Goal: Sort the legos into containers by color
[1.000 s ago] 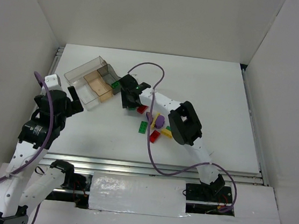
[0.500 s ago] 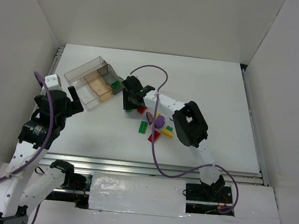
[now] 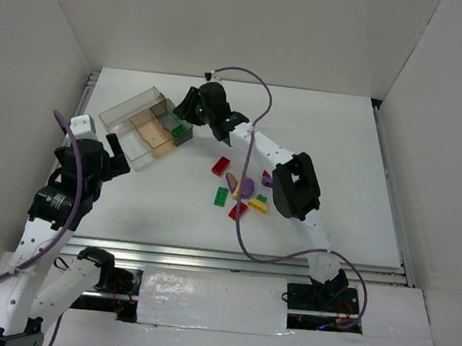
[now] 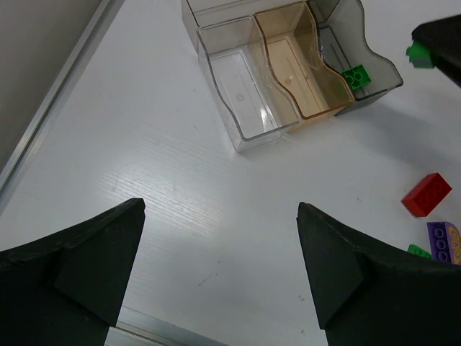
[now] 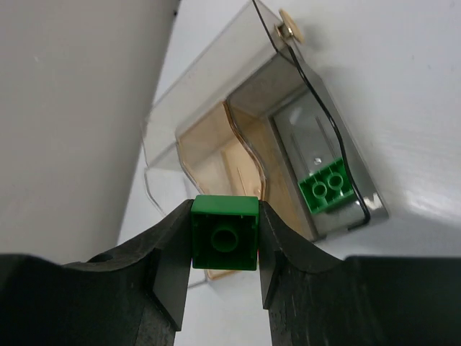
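My right gripper (image 3: pixel 190 113) is shut on a small green lego (image 5: pixel 225 232) and holds it in the air above the right-hand end of the tray (image 3: pixel 129 115). The tray has a clear (image 4: pixel 241 94), a tan (image 4: pixel 295 65) and a smoky grey compartment (image 4: pixel 338 36). One green lego (image 5: pixel 330 186) lies in the grey compartment. Loose legos lie mid-table: a red one (image 3: pixel 221 167), a green one (image 3: pixel 222 196), a purple one (image 3: pixel 246 187), a yellow one (image 3: pixel 256 205) and another red one (image 3: pixel 237 211). My left gripper (image 4: pixel 220 209) is open and empty, near the tray's front.
White walls stand on three sides. A metal rail (image 3: pixel 91 82) runs along the table's left edge beside the tray. The right arm's purple cable (image 3: pixel 254 80) loops above the table's middle. The right arm's links (image 3: pixel 296 185) hang beside the loose legos.
My right gripper has risen from the table near the red lego and moved back and left to above the tray, with the green lego in it. The left arm has not moved.
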You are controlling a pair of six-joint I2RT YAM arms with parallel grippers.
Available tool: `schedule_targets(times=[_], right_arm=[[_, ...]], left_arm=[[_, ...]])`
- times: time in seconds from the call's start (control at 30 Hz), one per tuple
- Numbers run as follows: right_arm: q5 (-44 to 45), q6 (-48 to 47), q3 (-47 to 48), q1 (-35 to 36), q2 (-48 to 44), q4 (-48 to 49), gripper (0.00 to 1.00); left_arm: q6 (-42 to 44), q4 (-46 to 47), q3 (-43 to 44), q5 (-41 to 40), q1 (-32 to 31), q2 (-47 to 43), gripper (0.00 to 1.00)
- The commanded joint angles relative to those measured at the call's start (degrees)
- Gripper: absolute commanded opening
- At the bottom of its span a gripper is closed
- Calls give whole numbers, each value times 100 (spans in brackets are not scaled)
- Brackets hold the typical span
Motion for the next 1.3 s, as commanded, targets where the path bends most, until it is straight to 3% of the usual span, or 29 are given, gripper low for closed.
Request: schedule_targets(times=[0.0, 0.07, 0.17, 0.33, 0.57, 0.73, 0.77, 0.83, 0.9, 1.07, 1.17, 1.27], right_arm=[[-125, 203, 584, -80, 401, 468, 20], [-187, 142, 1135, -98, 604, 267, 29], [-336, 115, 1752, -142, 1008, -59, 33], [-363, 124, 1640, -151, 1079, 55, 38], [-424, -34, 1754, -151, 1053, 2, 98], [-477, -289, 1641, -203, 685, -129, 100], [-416, -315, 1440, -230, 205, -173, 99], [-84, -525, 116, -265, -613, 10, 100], [696, -666, -1549, -256, -2097, 265, 100], [2088, -658, -3244, -248, -4610, -1023, 100], [2414, -579, -4306, -248, -5703, -1876, 100], [2459, -457, -5028, -222, -6618, -2220, 100]], left_arm=[[120, 282, 86, 120, 24, -4, 100], [129, 282, 86, 138, 24, 14, 100], [138, 283, 95, 155, 24, 5, 100], [138, 274, 95, 155, 24, 14, 99], [155, 283, 103, 182, 24, 75, 100], [173, 300, 103, 182, 24, 84, 100], [181, 309, 95, 269, 24, 84, 100], [269, 405, 86, 479, 24, 101, 100], [269, 449, 147, 821, 24, 215, 100], [-107, 125, 647, 1281, -212, 1312, 98], [-756, 308, 815, 965, -1482, 1928, 98], [-1135, 747, 772, 867, -2346, 2683, 98]])
